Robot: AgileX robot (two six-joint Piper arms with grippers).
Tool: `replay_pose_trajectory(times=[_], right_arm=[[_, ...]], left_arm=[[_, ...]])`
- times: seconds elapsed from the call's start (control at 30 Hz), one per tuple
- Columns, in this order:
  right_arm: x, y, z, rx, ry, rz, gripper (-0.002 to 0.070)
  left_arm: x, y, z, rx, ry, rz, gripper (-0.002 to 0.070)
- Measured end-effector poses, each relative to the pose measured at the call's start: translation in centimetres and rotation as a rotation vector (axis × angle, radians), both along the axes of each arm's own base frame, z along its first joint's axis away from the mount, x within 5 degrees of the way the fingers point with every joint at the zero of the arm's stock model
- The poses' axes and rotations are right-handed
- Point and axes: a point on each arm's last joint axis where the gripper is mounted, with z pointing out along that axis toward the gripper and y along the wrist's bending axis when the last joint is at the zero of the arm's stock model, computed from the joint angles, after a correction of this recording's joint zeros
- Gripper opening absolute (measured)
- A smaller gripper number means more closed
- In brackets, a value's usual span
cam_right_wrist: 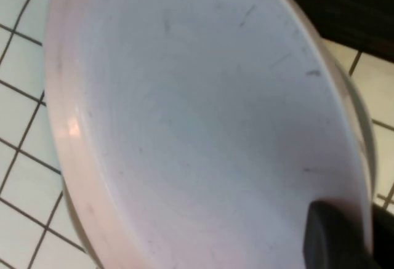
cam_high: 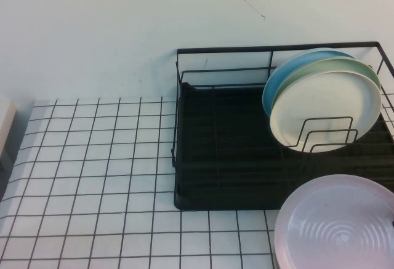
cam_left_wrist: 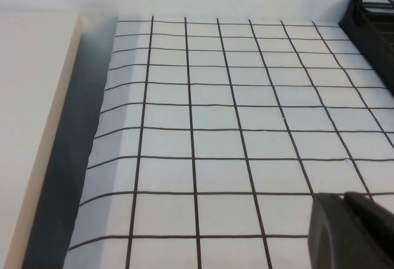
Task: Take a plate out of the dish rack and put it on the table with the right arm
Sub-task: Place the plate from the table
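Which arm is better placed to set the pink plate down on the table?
Right. The right gripper is already shut on the pink plate beside the dish rack; the left gripper is over bare table.

one pink plate [cam_high: 338,226], three plates in one dish rack [cam_high: 215,158]

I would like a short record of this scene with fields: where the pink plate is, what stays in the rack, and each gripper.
pink plate: out of the rack, in front of it at the table's near right; whether it rests on the table is unclear
dish rack: holds a white plate, a mint-green plate behind it and a blue plate at the back, all upright
right gripper: shut on the pink plate's rim
left gripper: over bare table, holding nothing
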Motion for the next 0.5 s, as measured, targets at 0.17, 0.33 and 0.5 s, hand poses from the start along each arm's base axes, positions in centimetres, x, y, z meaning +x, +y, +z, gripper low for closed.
replay_pose_trajectory(times=[0.17,0.33,0.5], right_arm=[[0.7,0.0,-1.7,0.014,0.094,-0.024,0.0083],[1.3,-0.1,-2.7,0.013,0.119,-0.037,0.0204],[1.9,-0.2,-2.0,-0.003,0.079,-0.032,0.0293]], left_arm=[[0.0,0.0,0.0,0.000,0.000,0.000,-0.0003],[0.0,0.0,0.0,0.000,0.000,0.000,-0.0003],[0.0,0.0,0.0,0.000,0.000,0.000,-0.0003]])
